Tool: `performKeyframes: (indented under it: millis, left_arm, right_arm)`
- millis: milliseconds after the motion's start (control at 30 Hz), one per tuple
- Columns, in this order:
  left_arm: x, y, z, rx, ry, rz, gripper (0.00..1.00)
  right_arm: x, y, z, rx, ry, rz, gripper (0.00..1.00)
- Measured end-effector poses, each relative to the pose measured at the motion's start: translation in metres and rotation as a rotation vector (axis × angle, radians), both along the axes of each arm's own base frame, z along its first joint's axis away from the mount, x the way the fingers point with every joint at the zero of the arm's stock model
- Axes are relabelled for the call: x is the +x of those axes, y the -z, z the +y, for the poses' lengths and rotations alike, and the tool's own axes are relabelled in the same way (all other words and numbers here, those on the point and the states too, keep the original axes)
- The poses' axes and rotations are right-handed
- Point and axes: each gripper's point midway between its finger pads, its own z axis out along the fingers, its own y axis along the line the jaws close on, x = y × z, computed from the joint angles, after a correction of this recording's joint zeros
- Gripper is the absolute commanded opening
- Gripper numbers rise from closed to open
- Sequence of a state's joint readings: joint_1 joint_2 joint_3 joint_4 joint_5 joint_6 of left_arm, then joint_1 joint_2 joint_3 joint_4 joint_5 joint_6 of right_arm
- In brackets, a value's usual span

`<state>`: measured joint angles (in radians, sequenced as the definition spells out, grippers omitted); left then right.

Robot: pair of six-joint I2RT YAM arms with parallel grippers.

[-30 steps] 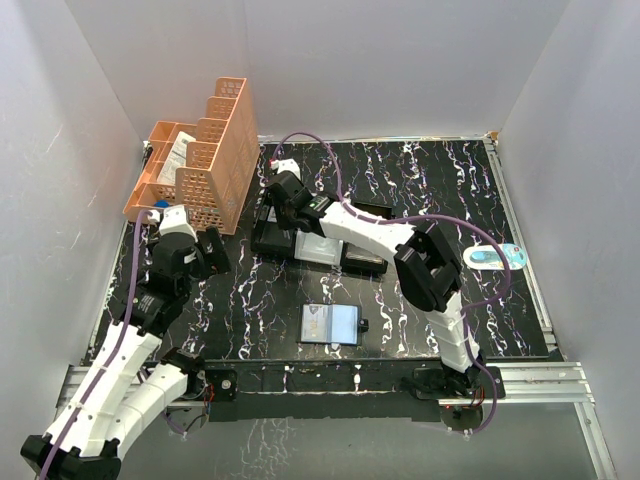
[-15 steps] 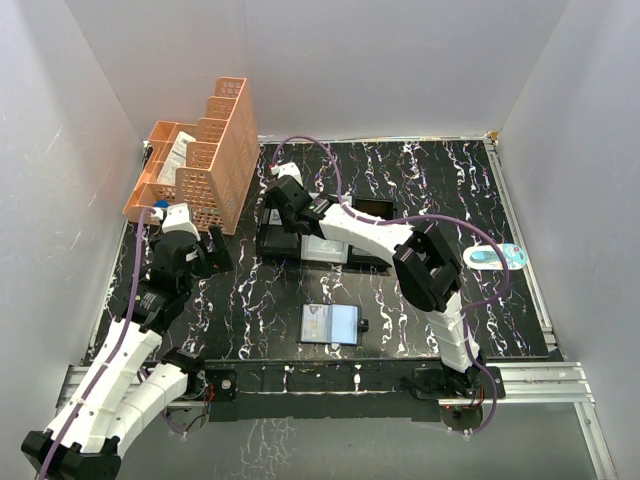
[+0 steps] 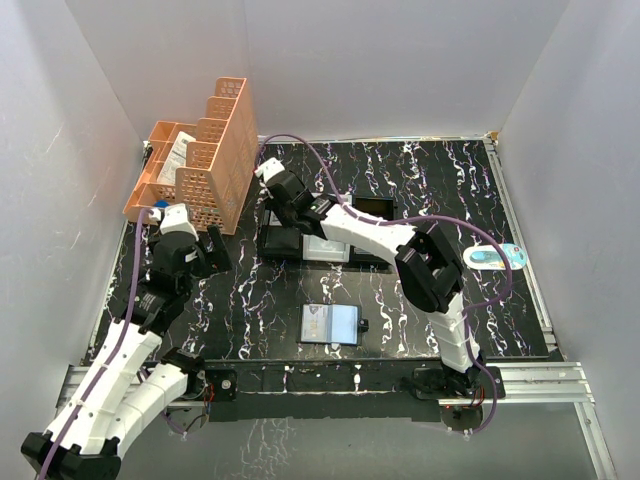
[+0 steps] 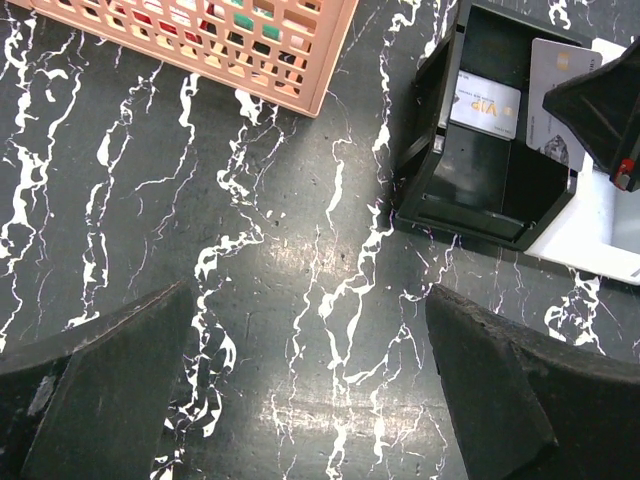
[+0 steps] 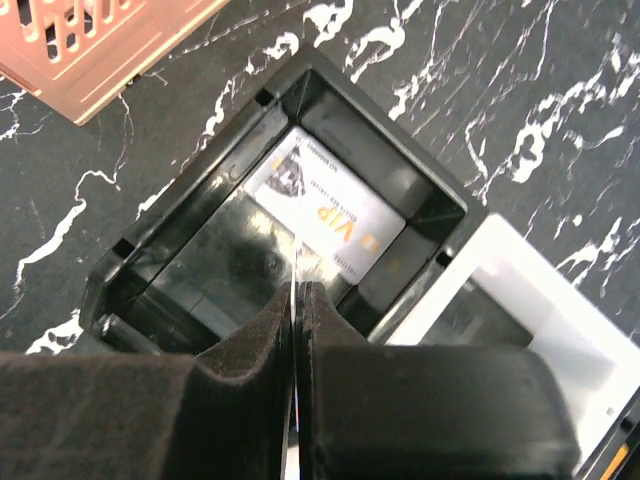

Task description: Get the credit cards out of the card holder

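The grey-blue card holder (image 3: 330,324) lies open and flat near the table's front, its black tab to the right. My right gripper (image 3: 273,190) hangs over the left black compartment of the black-and-white tray (image 3: 283,243). It is shut on a thin grey card, seen edge-on in the right wrist view (image 5: 296,262) and face-on in the left wrist view (image 4: 553,95). A white VIP card (image 5: 325,215) lies inside that compartment. My left gripper (image 4: 310,310) is open and empty, high over bare table left of the tray.
An orange slotted basket (image 3: 205,155) stands at the back left, close to the tray and my left arm. A blue-and-white object (image 3: 495,257) lies at the right edge. The tray's white middle compartment (image 4: 598,238) adjoins the black one.
My right gripper has shifted slightly back and left over the tray with the card still in it. The left arm and the card holder have stayed put.
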<state>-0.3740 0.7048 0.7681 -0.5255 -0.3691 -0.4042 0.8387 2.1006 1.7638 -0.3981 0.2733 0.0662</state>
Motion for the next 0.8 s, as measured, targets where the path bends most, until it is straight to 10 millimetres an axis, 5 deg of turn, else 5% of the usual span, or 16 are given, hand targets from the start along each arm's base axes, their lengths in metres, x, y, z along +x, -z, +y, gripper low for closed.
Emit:
performKeyframes:
  millis: [433, 800]
  left_arm:
    - [-0.005, -0.017, 0.016, -0.003, -0.076, -0.08, 0.99]
    - [-0.005, -0.017, 0.017, 0.002, -0.084, -0.081, 0.99]
  right_arm:
    - [0.022, 0.009, 0.0, -0.296, -0.324, -0.297, 0.0]
    - [0.031, 0.025, 0.001, -0.486, -0.488, -0.381, 0.0]
